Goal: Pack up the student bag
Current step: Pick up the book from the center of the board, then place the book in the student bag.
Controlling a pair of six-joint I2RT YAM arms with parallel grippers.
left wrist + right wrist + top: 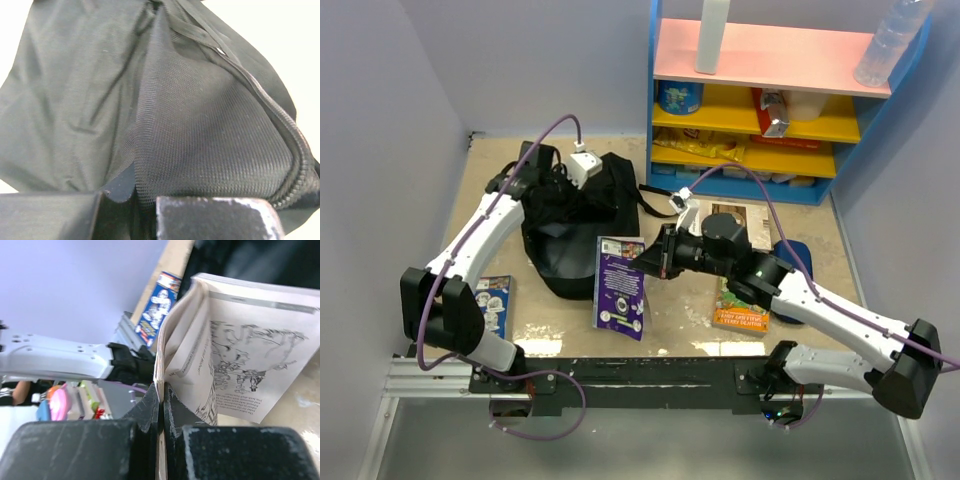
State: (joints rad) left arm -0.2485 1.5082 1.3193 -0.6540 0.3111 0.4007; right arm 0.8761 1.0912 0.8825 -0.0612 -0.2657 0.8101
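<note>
Student bag [570, 240]: lies on the table [680, 325], left of centre; its inside is visible.
Left pincer [558, 185]: closed narrow on the bag's fabric beside the zipper.
Right pincer [650, 258]: clamped on the edge of a purple book [620, 292], which it holds just beside the bag.
Progress: early, I judge, as this book is not yet in.
Left to do: a blue book [495, 305] and a green book [740, 305] lie on the table, outside the bag.
</note>
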